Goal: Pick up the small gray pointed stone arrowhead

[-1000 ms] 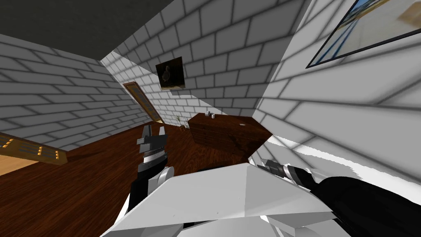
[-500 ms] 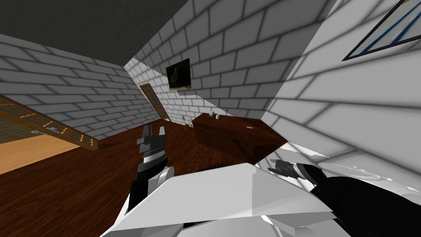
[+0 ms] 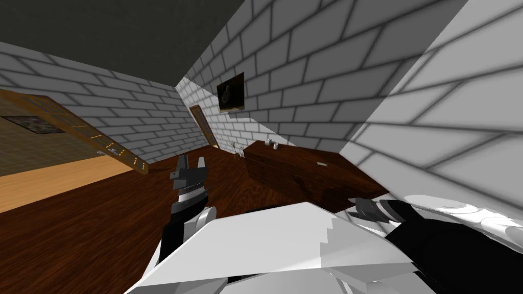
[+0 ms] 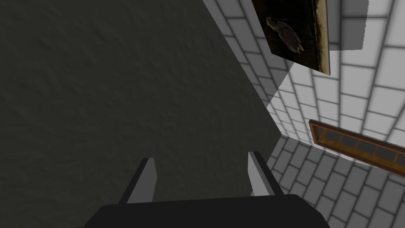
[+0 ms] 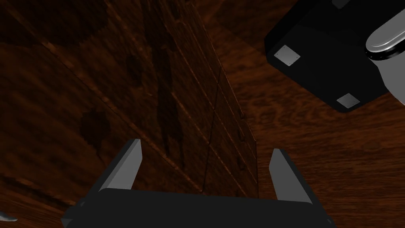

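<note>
A small pale grey flat thing [image 3: 322,164], too small to make out its shape, lies on top of the dark wooden dresser [image 3: 301,176] ahead and to my right. My right gripper [image 3: 356,205] hovers by the dresser's near corner. In the right wrist view the right gripper [image 5: 205,145] is open and empty, looking at the dresser top [image 5: 59,118] and its drawer front. A pale grey pointed sliver [image 5: 4,216] shows at that view's edge, beside the gripper body. My left gripper [image 3: 191,160] is raised in front of my chest, and it [image 4: 202,156] is open and empty.
Two small pale items [image 3: 271,145] stand at the dresser's far end, with a small plant [image 3: 235,147] on the floor beside it. The brick wall [image 3: 434,143] runs close along my right. Dark wood floor [image 3: 102,224] spreads to my left, towards a wooden door frame [image 3: 92,138].
I have turned, so the dresser and wall painting have slid rightward in the head view and the other painting has left it. My right gripper has shifted right, towards the dresser's corner.
</note>
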